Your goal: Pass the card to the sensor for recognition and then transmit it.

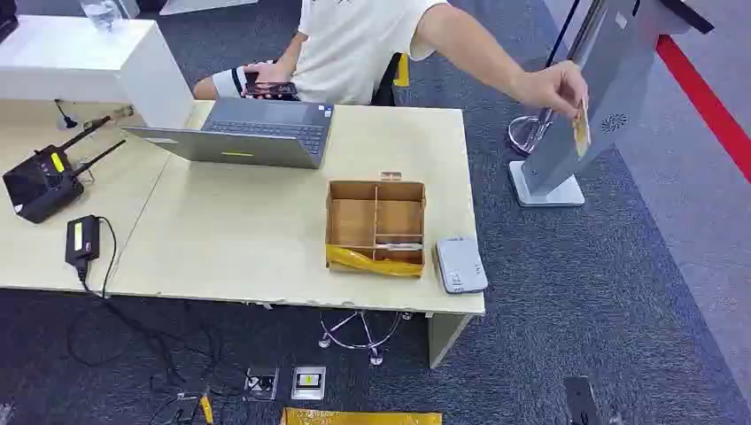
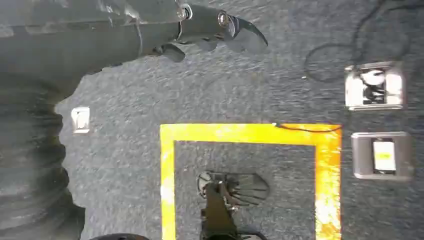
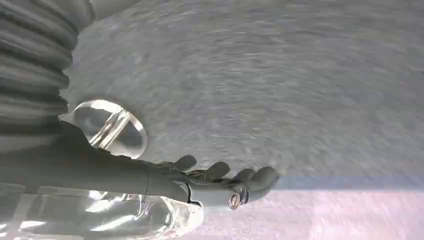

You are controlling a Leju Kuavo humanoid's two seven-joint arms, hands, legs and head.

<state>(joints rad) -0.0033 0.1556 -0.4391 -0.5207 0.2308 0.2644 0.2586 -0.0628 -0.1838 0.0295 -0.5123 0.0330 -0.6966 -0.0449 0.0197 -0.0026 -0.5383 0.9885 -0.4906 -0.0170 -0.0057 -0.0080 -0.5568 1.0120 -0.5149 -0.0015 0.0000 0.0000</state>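
Left robot hand [image 2: 210, 30] hangs over the grey carpet [image 2: 250, 95], fingers loosely extended and apart, nothing in it. Beneath it on my left wrist feed: a yellow taped square [image 2: 245, 133] on the carpet and two metal floor sockets [image 2: 374, 86] beside the tape. Right robot hand [image 3: 220, 182] also hangs over carpet, fingers spread a little, holding nothing.

From the head feed I note a person in a white shirt [image 1: 359, 49] seated behind the worktop [image 1: 257, 239]. One hand of the person [image 1: 553, 88] reaches out past the worktop's edge and holds the card [image 1: 581, 128], yellowish, out in the air in front of the tilted grey kiosk panel [image 1: 611, 84] that stands on the floor to the right. The other hand holds a phone [image 1: 270, 88] behind the open laptop [image 1: 252, 133].

On the worktop: a cardboard box with dividers [image 1: 375, 226], yellow tape along its near side; just beside it at the near right corner, a small grey card reader [image 1: 460, 264]. Far left, a black router with antennas [image 1: 44, 177] and a black power brick [image 1: 81, 241] with its cable trailing off the edge.
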